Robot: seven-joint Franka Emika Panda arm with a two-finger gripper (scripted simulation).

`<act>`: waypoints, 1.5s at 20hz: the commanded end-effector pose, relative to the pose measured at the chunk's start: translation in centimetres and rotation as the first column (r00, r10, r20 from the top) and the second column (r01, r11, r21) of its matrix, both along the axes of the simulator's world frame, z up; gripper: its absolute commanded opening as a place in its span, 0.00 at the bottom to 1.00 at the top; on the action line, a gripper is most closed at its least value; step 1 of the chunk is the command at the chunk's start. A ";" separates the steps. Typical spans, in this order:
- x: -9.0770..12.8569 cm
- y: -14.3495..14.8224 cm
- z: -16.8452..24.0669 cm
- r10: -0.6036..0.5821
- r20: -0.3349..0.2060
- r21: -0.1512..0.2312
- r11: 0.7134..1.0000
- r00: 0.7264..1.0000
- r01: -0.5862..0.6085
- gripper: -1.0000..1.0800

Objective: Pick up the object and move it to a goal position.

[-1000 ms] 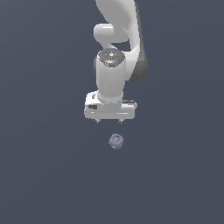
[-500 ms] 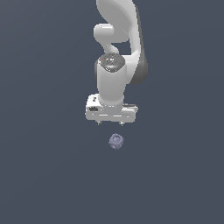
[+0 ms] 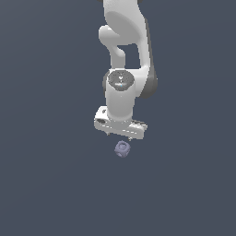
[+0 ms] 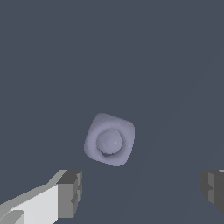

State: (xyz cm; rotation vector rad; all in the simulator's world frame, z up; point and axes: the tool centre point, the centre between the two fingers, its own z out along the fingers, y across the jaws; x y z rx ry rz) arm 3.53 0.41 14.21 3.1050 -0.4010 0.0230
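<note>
From my remote station, the exterior view shows the white arm (image 3: 123,55) reaching down out of the top of the picture, its hand (image 3: 120,134) pointed at the dark grey-blue surface (image 3: 46,184). The object (image 3: 122,149), a small lavender-grey rounded lump, sits on that surface just under the hand, a little toward the exterior view's right of the hand's middle. Nothing touches it. From this angle I see only 2 short dark tips below the hand's white crossbar, and the object's face shows a faint ring.

The wrist view gives what the exterior view cannot. Here the object (image 4: 109,140) fills the middle of the picture as a rounded, slightly rotated square with a circular dimple at its centre. The hand (image 4: 142,190) stands wide apart: 1 grey finger pad (image 4: 70,192) shows at 1 edge on its white mount, the other at the opposite edge, cut off by the picture's border. The object lies clear of both pads, not between them but offset ahead of the line joining them, with bare surface (image 4: 166,65) all round it.

The exterior view alone shows the arm's joints and the hand's height over the object; the wrist view alone shows the gap between the fingers.
</note>
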 end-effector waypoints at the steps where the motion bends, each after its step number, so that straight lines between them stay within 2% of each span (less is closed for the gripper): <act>1: 0.4 0.4 -1.1 -0.067 -0.003 0.004 0.998 0.998 0.067 0.96; 7: 1.0 1.2 -3.3 -0.199 -0.008 0.010 0.980 0.980 0.199 0.96; 14: 1.4 1.7 -4.8 -0.289 -0.012 0.012 0.957 0.957 0.289 0.96; 24: 1.5 1.9 -5.6 -0.308 -0.014 0.012 0.951 0.951 0.308 0.96; 30: 1.4 1.8 -8.2 -0.311 -0.013 0.012 0.950 0.950 0.311 0.96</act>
